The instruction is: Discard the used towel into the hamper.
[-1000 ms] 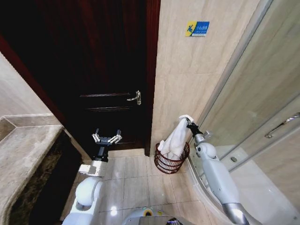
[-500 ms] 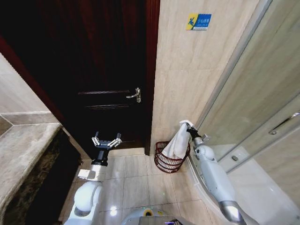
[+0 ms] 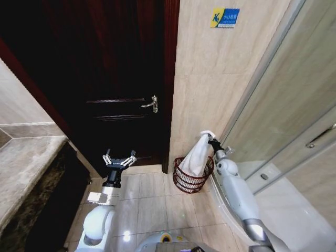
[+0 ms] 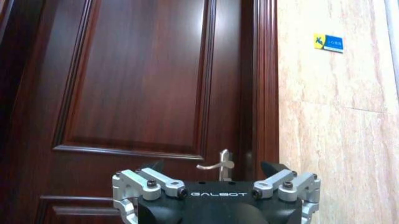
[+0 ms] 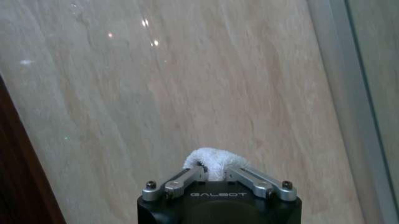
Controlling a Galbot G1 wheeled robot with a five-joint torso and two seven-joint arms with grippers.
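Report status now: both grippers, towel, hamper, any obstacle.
Right gripper shut on towel, held above hamper; towel's lower end hangs inside. Left gripper open, idle, facing door. Nothing between towel and hamper.

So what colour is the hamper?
Dark reddish-brown open weave; the hamper shows best in the head view.

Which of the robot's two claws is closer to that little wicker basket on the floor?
The right. The right gripper holds the white towel just above the hamper. The left gripper hangs open off to the hamper's left, in front of the dark door.
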